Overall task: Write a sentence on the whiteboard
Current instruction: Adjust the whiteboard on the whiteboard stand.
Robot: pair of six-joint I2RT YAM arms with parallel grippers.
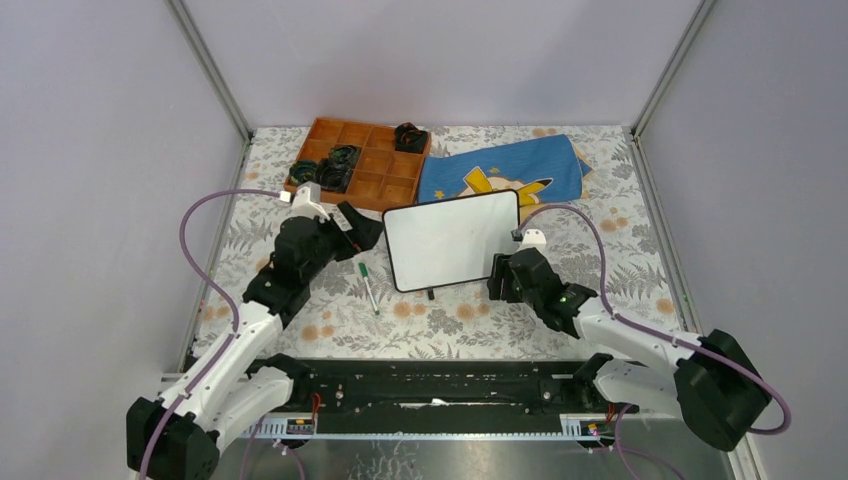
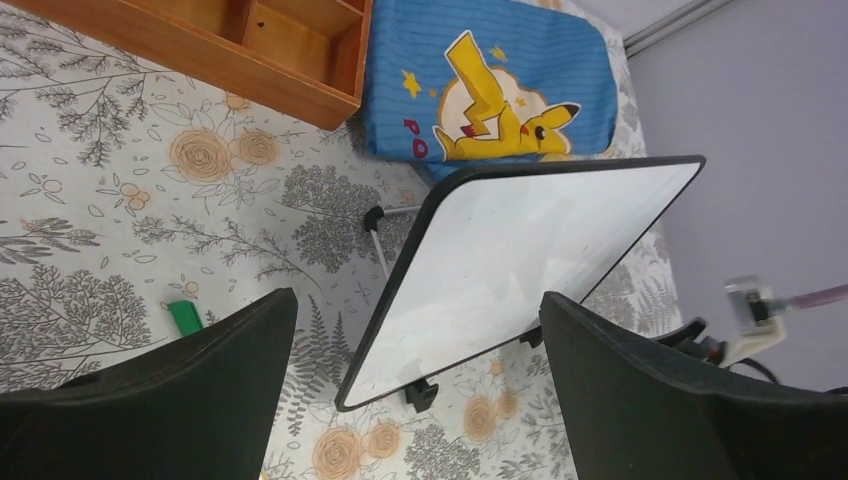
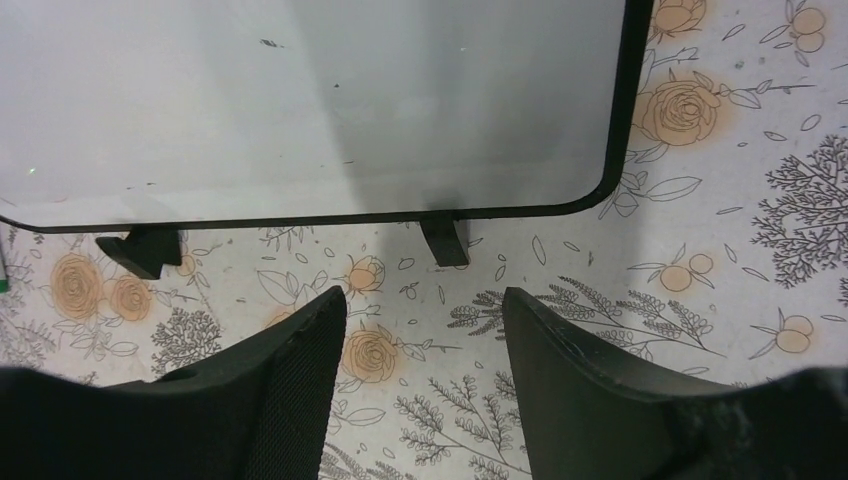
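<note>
We saw the marker [image 2: 184, 316] half hidden behind open left fingers [image 2: 200, 390]; right fingers [image 3: 580, 390] gaped too over the floral, grey-walled worktop [image 1: 450, 320].

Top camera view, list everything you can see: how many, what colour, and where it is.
white rectangular whiteboard with thin black frame: one, no writing on it, propped on small black feet, middle of the table
white marker pen with green cap: one, lying flat, left of the board
orange-brown wooden compartment tray: one, far side, left of centre
black tangled items: four clumps, in separate tray compartments; what they are I cannot tell
blue cloth with yellow cartoon print: one, behind the board, right of the tray
floral grey-and-orange tablecloth: one, covering the table
white-and-black robot arms: two, near edge
left pincer: black, open, left of the board
right pincer: black, open, at the board's near right corner
</note>
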